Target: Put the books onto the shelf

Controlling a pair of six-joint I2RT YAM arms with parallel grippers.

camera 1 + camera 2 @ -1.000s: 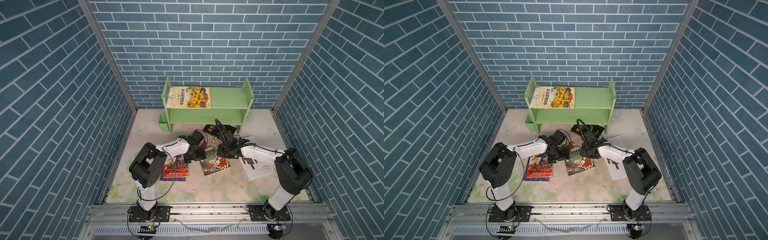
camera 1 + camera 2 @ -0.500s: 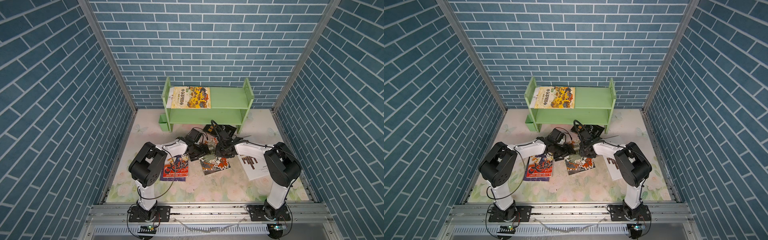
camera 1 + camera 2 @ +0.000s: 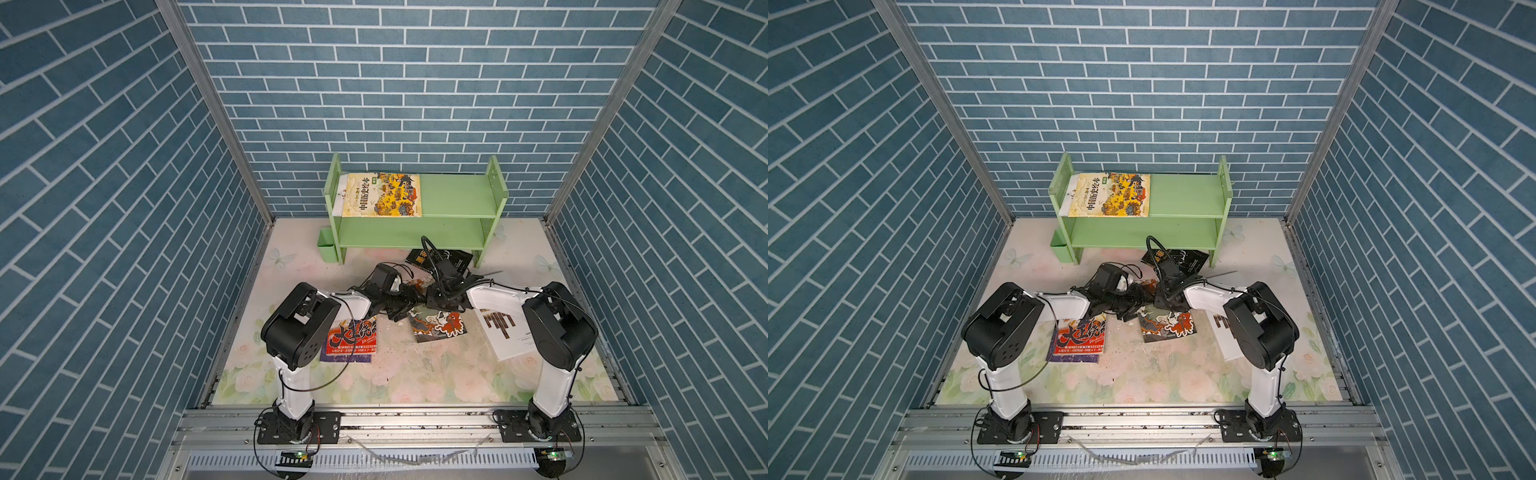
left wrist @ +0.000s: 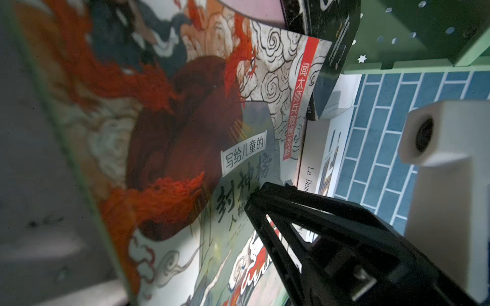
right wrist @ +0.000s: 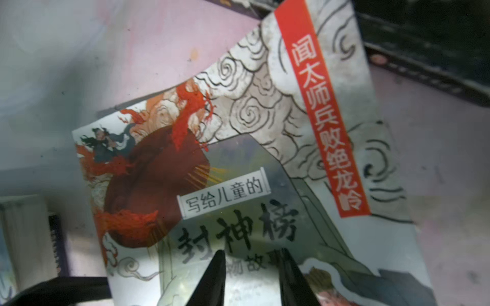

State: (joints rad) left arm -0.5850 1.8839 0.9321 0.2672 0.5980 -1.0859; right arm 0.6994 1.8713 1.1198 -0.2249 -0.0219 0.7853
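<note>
The floral-printed table (image 3: 415, 382) is carrying the light-green wooden two-tier shelf (image 3: 455, 195) at its back edge, where a yellow illustrated paperback (image 3: 382, 195) is already lying flat on the top tier's left half. The paperback with red dragons, grey clouds and a red title band (image 5: 238, 148) is sitting near the table's middle, in front of the shelf, just where both arms are meeting. The right claw (image 5: 253, 261) is hanging over its cover, fingers a little apart and grasping nothing that shows. The left claw (image 3: 405, 302) is sitting at its left side, one black finger (image 4: 305, 212) lying along the cover (clenched or not, I cannot tell). Neither arm seems nearer, and the bare shelf space is waiting beyond, rightward.
</note>
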